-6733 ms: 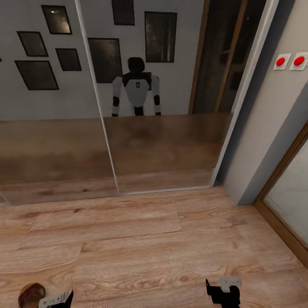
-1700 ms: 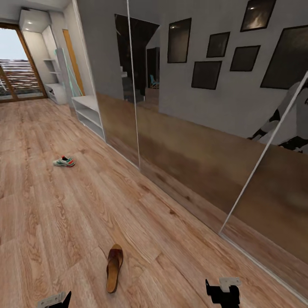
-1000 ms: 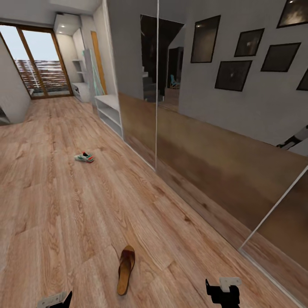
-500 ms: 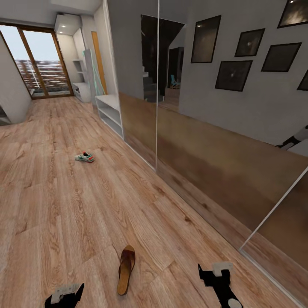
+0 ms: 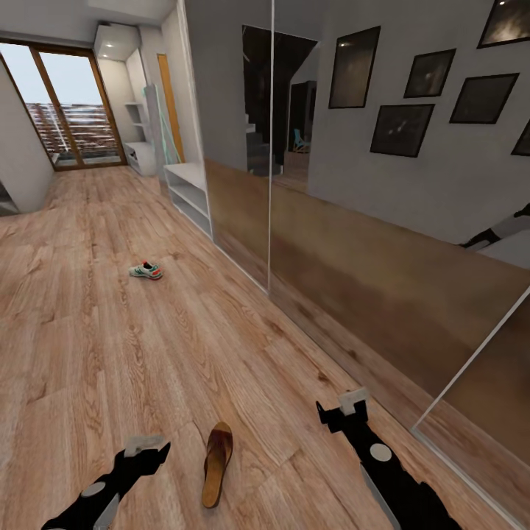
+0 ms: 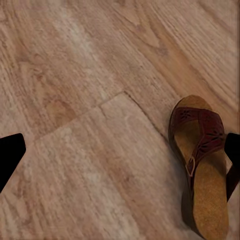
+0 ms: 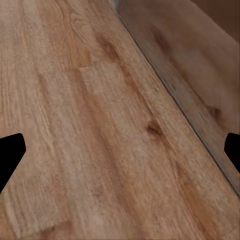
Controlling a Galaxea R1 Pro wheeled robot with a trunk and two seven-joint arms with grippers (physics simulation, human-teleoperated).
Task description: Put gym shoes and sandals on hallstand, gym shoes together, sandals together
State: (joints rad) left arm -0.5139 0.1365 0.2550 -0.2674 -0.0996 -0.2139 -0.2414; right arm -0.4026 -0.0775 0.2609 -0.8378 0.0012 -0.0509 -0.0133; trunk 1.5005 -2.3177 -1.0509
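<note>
One dark brown sandal (image 5: pixel 218 464) with a tan insole lies on the corridor floor (image 5: pixel 96 346) close in front of me. My left gripper (image 5: pixel 143 449) hovers open just to its left; the left wrist view has the sandal (image 6: pixel 201 165) beside one fingertip (image 6: pixel 233 150) of the left gripper (image 6: pixel 121 157). My right gripper (image 5: pixel 342 409) is open and empty, off to the sandal's right near the mirrored doors. One white gym shoe (image 5: pixel 146 271) sits farther down the corridor. The hallstand (image 5: pixel 140 157) stands far off by the glass door, under floating shelves.
Mirrored sliding doors (image 5: pixel 353 280) run along the right side; the right wrist view looks down on their bottom track (image 7: pixel 175 100). A straight-sided white bench unit (image 5: pixel 188 195) stands past them. A glass balcony door (image 5: pixel 70 110) closes the corridor's far end.
Both arms have reached forward and up into the head view, the left one closing in beside the sandal. The view has held still for the last second; before that it swung left.
</note>
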